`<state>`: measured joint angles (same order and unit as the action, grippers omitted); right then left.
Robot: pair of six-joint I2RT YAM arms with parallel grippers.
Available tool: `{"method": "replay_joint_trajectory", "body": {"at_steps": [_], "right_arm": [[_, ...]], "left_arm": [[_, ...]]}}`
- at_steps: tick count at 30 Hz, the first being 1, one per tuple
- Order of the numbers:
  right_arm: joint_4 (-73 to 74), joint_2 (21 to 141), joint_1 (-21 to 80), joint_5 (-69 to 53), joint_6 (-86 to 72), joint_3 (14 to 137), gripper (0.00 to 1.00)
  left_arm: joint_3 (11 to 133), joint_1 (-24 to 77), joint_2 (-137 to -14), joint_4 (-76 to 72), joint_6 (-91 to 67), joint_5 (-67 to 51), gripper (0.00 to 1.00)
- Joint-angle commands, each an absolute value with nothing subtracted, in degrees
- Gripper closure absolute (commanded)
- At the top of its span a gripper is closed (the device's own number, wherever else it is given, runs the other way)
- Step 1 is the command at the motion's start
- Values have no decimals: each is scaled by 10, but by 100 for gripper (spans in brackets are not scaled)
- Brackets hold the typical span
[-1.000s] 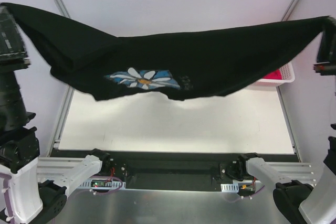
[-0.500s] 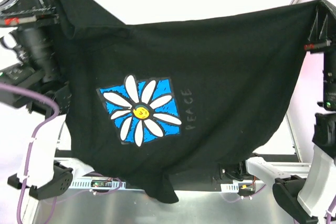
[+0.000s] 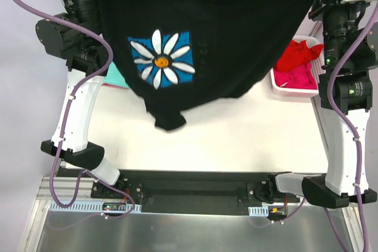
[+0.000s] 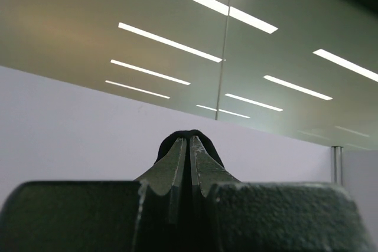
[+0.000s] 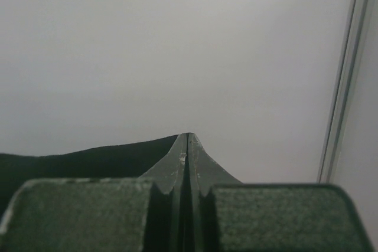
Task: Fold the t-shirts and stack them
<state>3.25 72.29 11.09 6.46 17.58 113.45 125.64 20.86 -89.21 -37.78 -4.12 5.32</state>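
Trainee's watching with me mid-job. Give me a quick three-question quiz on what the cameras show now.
1. True or false: only one gripper holds the black shirt.
2. Its print shows: A) a daisy on blue, B) a star, C) stripes?
3. Where do the red shirt and pink shirt lie?
Key: 1 false, left gripper and right gripper are both shut on it. 2 A. 3 in the white basket.

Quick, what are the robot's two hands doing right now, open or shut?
Left gripper: shut, pinching the black t-shirt at one edge.
Right gripper: shut on the same shirt's other edge.
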Motion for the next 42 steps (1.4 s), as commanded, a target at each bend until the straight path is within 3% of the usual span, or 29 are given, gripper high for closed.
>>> {"method": "replay_joint_trajectory", "body": {"at_steps": [1,8,15,18,22,29,32,37,42], "right_arm": [[-51,705,108,46,174,1189,99],[-33,677,107,33,161,1205,99],[-27,577,107,39,155,1069,99],[-7,555,107,39,152,1043,99],[7,533,108,40,142,1047,99],[47,570,108,38,127,1124,99],[52,586,108,33,129,1140,99],[47,601,108,28,143,1102,99],[3,594,108,26,161,978,99]], "left_arm": [[1316,200,-874,-471,-75,-13,100],[1279,200,-821,-485,-94,-40,100],[976,200,-660,-548,-112,-31,100],[908,200,-593,-522,-106,-37,100],[906,200,-544,-487,-89,-25,100],[1127,200,-611,-382,-81,-41,100],[1168,200,-648,-372,-77,-30,100],[1101,200,-663,-411,-69,-12,100],[949,200,-666,-489,-54,12,100]]}}
